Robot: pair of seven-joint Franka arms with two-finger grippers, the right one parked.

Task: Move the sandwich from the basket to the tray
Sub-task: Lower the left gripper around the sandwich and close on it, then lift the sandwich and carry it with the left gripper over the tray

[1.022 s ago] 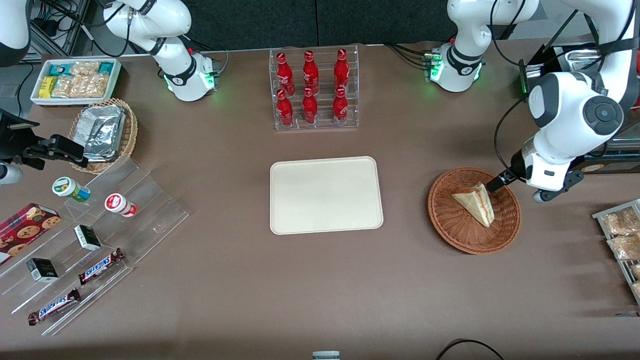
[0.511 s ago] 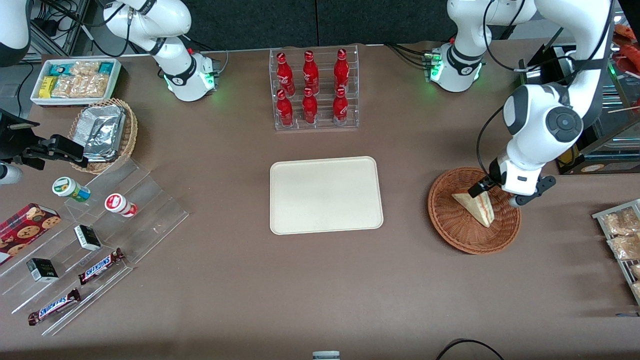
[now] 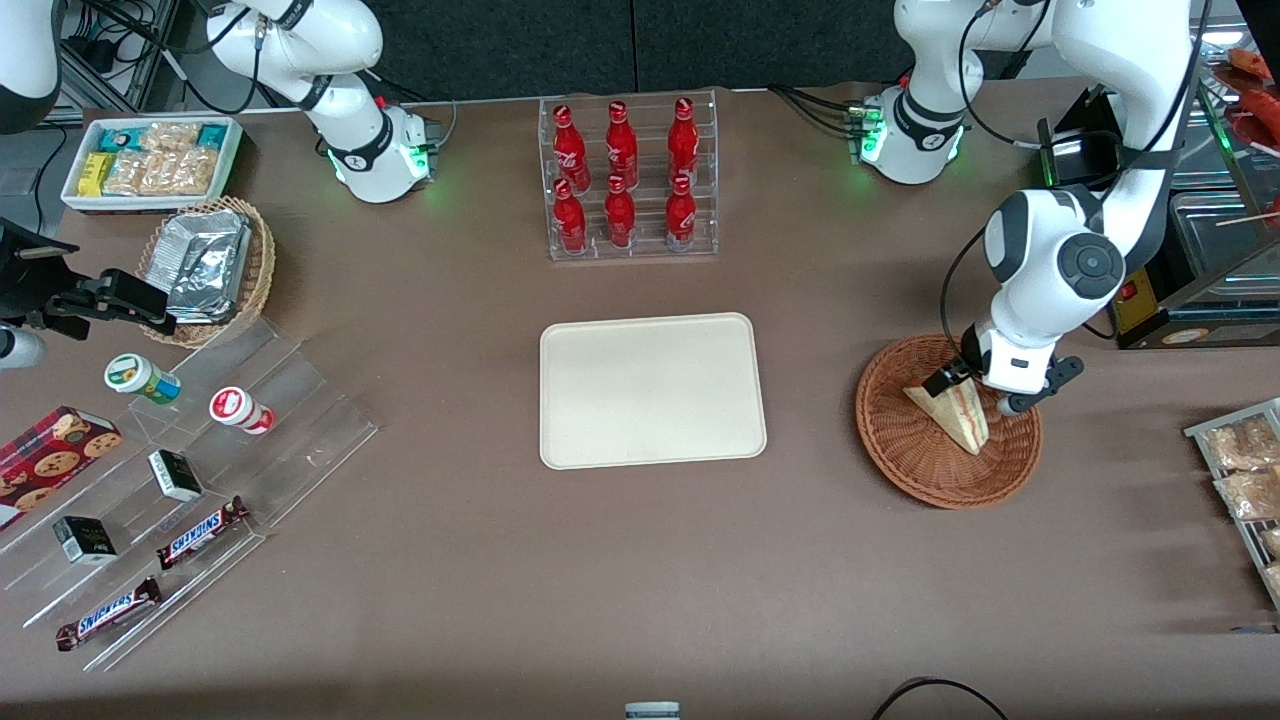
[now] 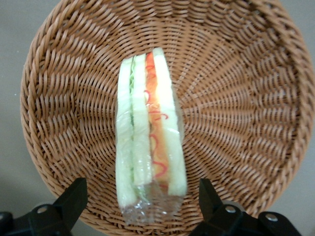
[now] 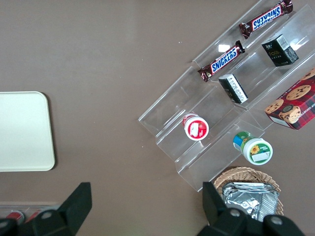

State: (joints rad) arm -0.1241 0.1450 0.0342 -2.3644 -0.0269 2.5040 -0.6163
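Pincer (image 4: 142, 206) spread wide above sandwich (image 4: 149, 132), one finger (image 4: 71, 199) on each side of its wrapped end, not touching. Sandwich lies in basket (image 3: 905, 440), mid-right of front view. Tray (image 3: 650, 390) sits at frame centre on tabletop (image 3: 600, 560), well apart.

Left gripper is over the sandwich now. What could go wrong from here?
1. The gripper is open astride the sandwich; its slick clear wrap may slip when pinched.
2. Soft bread may crush.
3. A deep descent could snag the basket weave and drag it off line from the tray.
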